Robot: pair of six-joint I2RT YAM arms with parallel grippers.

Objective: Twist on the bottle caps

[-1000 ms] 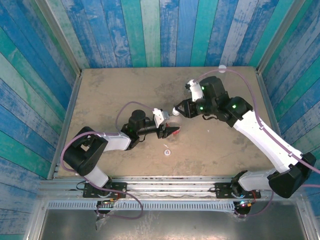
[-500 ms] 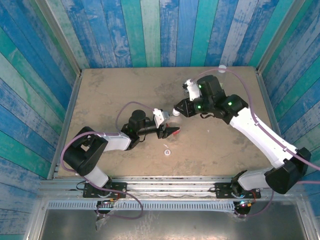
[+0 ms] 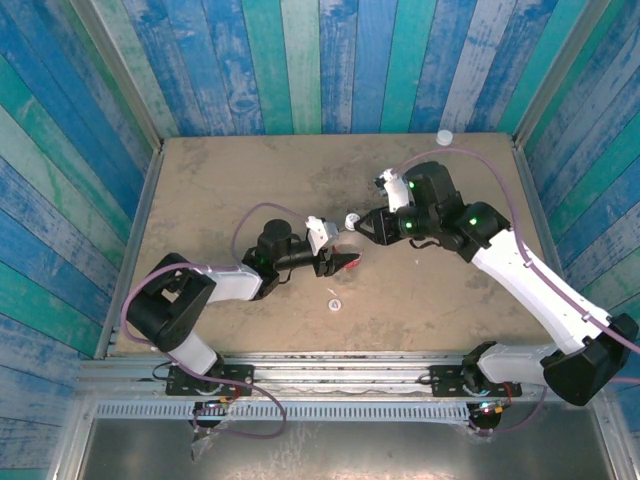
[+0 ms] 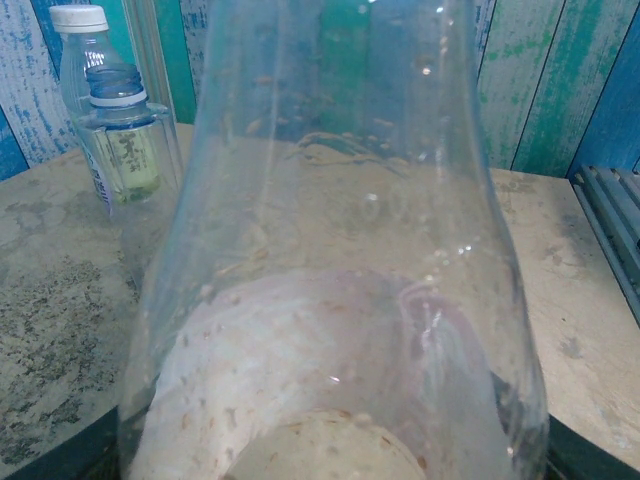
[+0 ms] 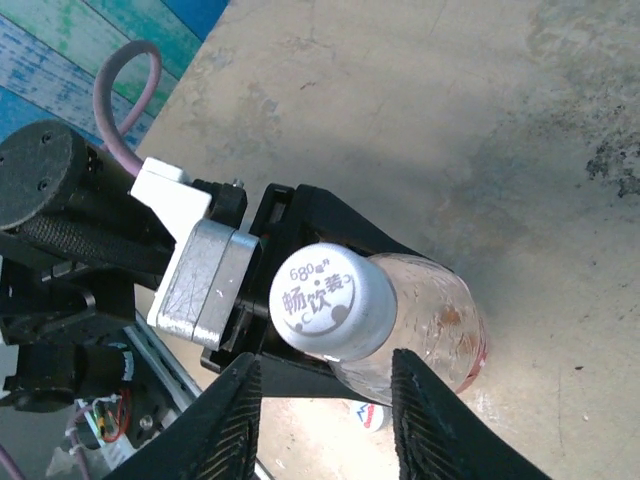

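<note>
My left gripper (image 3: 343, 262) clamped the red-labelled bottle (image 5: 430, 310) at the middle of the table (image 3: 220, 200), with a white cap (image 5: 333, 300) on its neck. My right gripper (image 5: 325, 365) hung partly open astride that cap. A loose cap (image 3: 333, 303) lay nearer. A capped bottle (image 4: 78, 40) and an uncapped bottle (image 4: 120, 130) stood in the far right corner.

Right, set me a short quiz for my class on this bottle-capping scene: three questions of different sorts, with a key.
1. True or false: a cap sits on the bottle gripped by the left fingers.
2. Choose one. The right fingers are: A) shut on that cap; B) open, one on each side of that cap; C) shut, well away from it.
3. Fill the gap: in the left wrist view, the green-yellow-labelled bottle has ___ cap on it.

Key: 1 true; 2 B; 3 no.
</note>
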